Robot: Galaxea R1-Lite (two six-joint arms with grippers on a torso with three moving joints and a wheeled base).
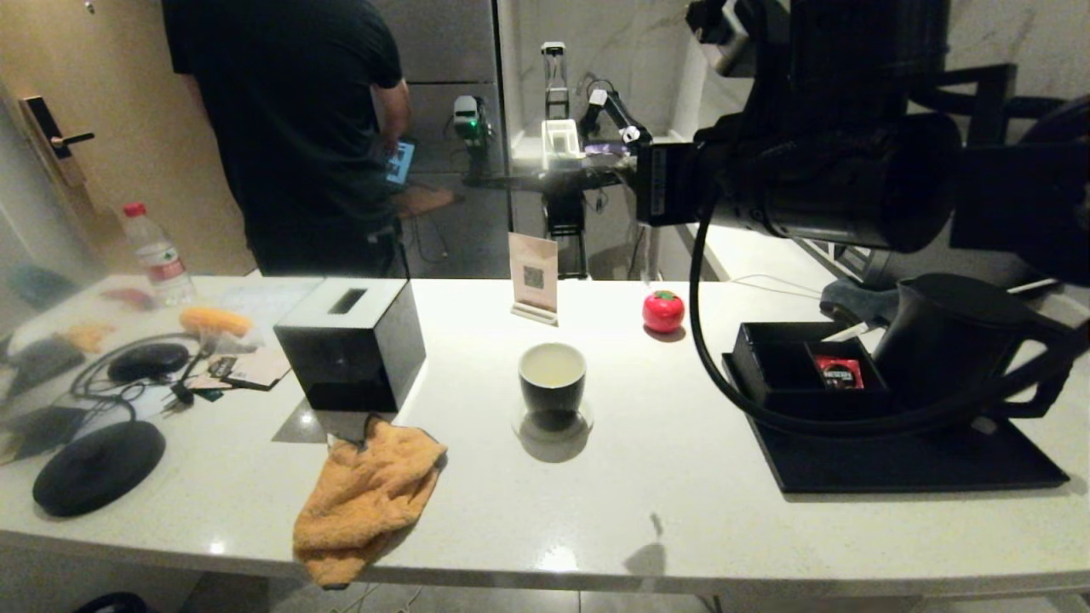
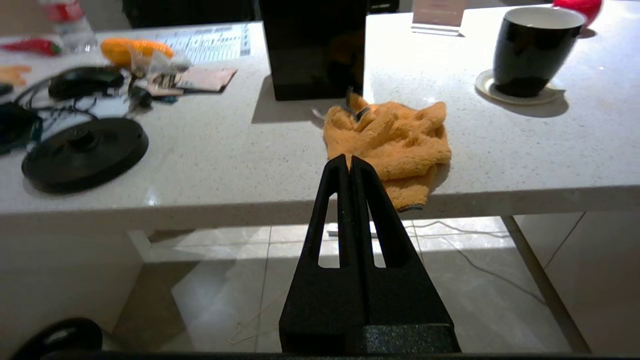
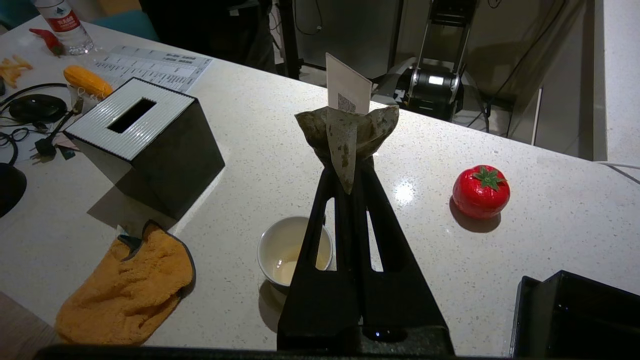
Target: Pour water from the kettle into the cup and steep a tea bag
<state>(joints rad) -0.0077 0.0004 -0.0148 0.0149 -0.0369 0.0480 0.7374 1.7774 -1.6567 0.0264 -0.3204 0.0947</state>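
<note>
The cup (image 1: 552, 379), glossy black outside and white inside, stands on a small clear coaster at the middle of the white counter. A little pale liquid (image 3: 290, 262) lies in its bottom. My right gripper (image 3: 350, 170) hangs above the counter, just past the cup (image 3: 287, 250), shut on a wet, crumpled tea bag (image 3: 345, 132) that sticks out beyond the fingertips. The matte black kettle (image 1: 945, 336) stands at the right on a black tray, partly behind my right arm. My left gripper (image 2: 350, 161) is shut and empty, low in front of the counter's edge.
A black tissue box (image 1: 349, 345) and an orange cloth (image 1: 366, 498) lie left of the cup. A red tomato-shaped thing (image 1: 662, 311) and a card stand (image 1: 534, 277) sit behind it. The black tray (image 1: 894, 460) carries a sachet box. The kettle's base disc (image 1: 98, 466) is far left. A person (image 1: 289, 128) stands behind.
</note>
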